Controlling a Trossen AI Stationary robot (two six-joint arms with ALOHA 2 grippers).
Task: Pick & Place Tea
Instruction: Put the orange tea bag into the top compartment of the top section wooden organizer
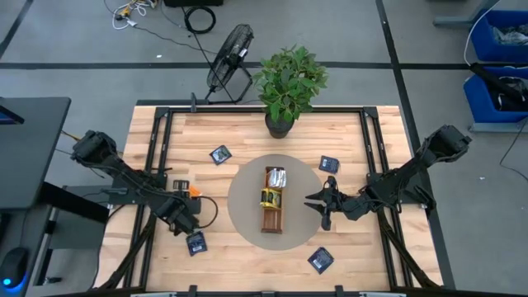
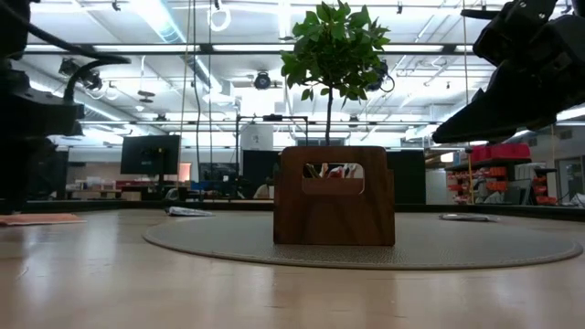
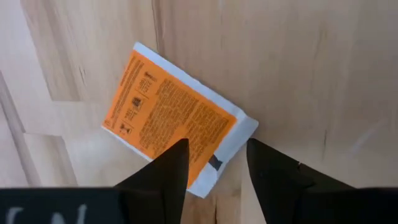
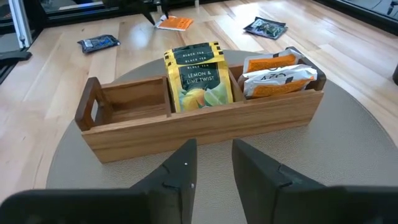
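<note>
Your left gripper (image 1: 186, 196) hangs over the orange sachet (image 3: 176, 118) on the bare wood, well left of the wooden tray (image 1: 275, 200), fingers (image 3: 165, 174) spread apart and gripping nothing. Your right gripper (image 1: 318, 200) sits just right of the tray, over the round grey mat (image 1: 243, 206), fingers parted and empty too. In the tray, a yellow lemon sachet (image 4: 198, 78) stands in the middle compartment, orange ones (image 4: 277, 73) fill one end compartment, and the other end compartment holds nothing. Dark navy sachets (image 1: 220, 154) lie scattered around the tray.
</note>
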